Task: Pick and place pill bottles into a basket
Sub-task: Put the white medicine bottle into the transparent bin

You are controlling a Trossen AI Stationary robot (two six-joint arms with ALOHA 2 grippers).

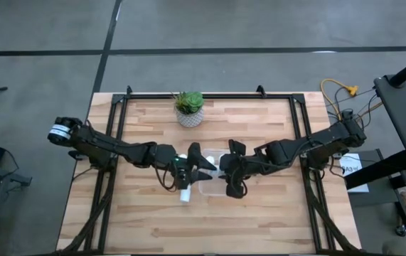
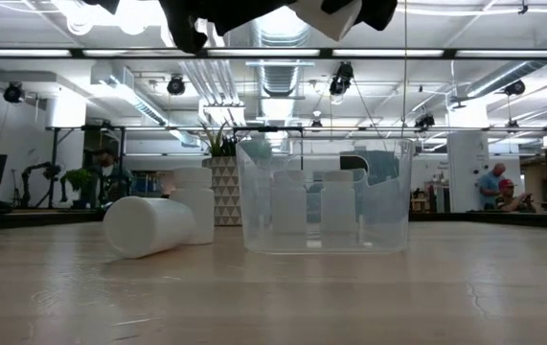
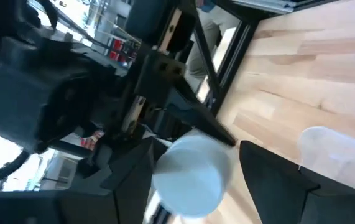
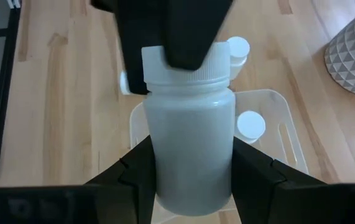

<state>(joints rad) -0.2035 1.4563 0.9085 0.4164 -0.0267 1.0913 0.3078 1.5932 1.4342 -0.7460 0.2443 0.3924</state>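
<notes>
My right gripper [image 4: 193, 186] is shut on one white pill bottle [image 4: 193, 137], held in the air above the clear basket [image 2: 326, 196]; the gripper also shows in the high view [image 1: 232, 174]. My left gripper [image 1: 197, 165] faces it. Its open fingers stand on either side of that bottle's cap [image 3: 189, 174], with a thin gap on one side. Bottles stand inside the basket [image 2: 287, 206]. Left of the basket one bottle lies on its side [image 2: 148, 225] and one stands upright [image 2: 194, 201]. My right gripper pinches the bottle's body [image 4: 227, 155] between its two fingers, below the cap. The fingers lie along the bottle, whose cap end [image 4: 186, 65] points away toward my left gripper. The bottle is lifted clear, above the basket.
A whitish patterned pot with a green plant [image 1: 189, 108] stands at the table's far edge, behind the basket. Black frame rails [image 1: 114, 142] run along the table's left and right sides. Bare wood lies toward the near edge [image 1: 210, 227].
</notes>
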